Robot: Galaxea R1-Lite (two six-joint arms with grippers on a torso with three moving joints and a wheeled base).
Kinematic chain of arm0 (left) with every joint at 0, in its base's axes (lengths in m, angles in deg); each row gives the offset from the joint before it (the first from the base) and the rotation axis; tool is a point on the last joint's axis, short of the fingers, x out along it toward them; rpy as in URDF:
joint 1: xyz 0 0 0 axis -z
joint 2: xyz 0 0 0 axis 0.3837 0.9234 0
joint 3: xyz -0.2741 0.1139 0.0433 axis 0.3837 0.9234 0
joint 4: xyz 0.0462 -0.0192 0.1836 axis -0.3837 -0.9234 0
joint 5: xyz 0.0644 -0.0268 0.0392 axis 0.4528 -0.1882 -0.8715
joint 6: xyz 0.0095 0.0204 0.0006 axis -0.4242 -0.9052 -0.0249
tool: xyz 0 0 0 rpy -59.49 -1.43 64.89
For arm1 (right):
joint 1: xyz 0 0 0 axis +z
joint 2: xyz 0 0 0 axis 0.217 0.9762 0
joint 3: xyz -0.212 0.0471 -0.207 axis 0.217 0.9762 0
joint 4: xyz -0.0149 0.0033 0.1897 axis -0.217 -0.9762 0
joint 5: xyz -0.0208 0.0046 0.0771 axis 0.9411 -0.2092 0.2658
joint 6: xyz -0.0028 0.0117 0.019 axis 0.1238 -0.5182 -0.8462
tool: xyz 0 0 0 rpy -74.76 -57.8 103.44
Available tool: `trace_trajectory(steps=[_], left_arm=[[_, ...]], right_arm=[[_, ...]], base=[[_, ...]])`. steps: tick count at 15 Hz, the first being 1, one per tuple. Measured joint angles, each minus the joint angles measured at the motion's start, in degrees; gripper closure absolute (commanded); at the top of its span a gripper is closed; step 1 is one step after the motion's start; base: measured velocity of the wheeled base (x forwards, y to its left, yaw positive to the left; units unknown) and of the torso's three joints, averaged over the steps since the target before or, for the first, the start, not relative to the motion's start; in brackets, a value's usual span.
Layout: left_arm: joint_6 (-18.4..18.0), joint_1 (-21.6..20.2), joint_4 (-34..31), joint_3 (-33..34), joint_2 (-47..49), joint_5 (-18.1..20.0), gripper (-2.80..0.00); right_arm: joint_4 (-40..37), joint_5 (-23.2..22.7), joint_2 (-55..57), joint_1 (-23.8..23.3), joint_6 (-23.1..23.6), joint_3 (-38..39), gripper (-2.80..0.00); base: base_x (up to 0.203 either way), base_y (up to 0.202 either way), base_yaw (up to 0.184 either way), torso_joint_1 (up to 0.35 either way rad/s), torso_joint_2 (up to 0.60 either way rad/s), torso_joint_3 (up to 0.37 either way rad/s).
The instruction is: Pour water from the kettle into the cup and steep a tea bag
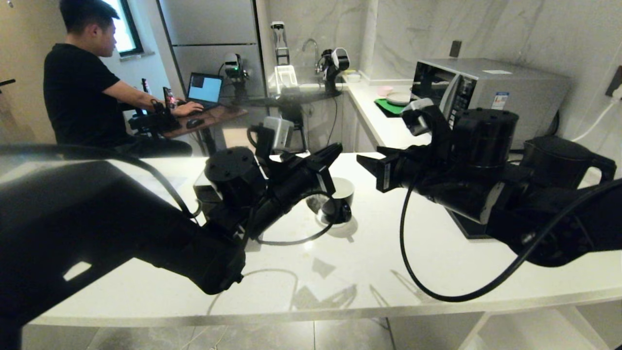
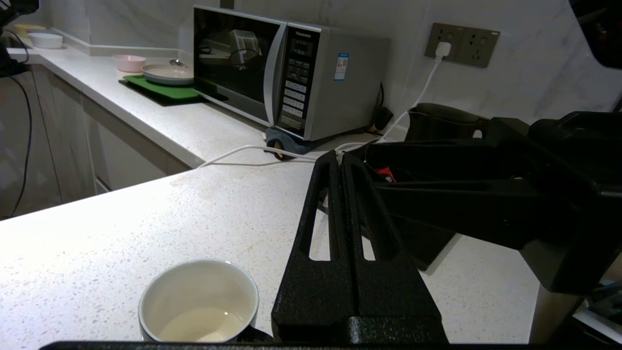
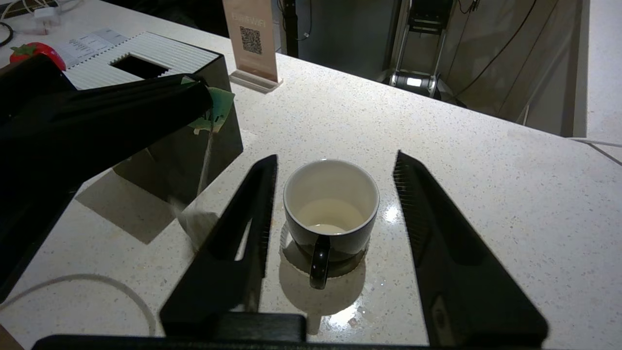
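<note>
My left gripper pinches the tea bag by its green tag, bag dangling just beside the cup on the counter, while my right gripper hangs wide open, to the right of the cup, kettle behind it.

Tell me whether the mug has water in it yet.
Yes, partly filled. The mug stands upright on the counter, and a shallow pool of liquid shows at the bottom of its white inside.
</note>
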Motion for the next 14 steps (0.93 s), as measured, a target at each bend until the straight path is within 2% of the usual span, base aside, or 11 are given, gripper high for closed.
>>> trace_trajectory(steps=[10,12,14], left_arm=[[0.02,-0.05,0.00,-0.02,-0.02,-0.02,0.00],[0.00,-0.05,0.05,-0.02,-0.04,-0.07,0.00],[0.02,-0.02,0.04,0.11,-0.16,-0.23,0.00]], right_arm=[[-0.12,0.17,-3.60,-0.20,0.10,0.27,-2.80],[-0.17,2.81,-4.42,-0.85,0.14,0.63,-2.80],[-0.39,7.94,-5.04,-1.10,-0.12,0.80,-2.80]], base=[[0.000,0.000,0.000,0.000,0.00,0.000],[0.000,0.000,0.000,0.000,0.00,0.000],[0.000,0.000,0.000,0.000,0.00,0.000]])
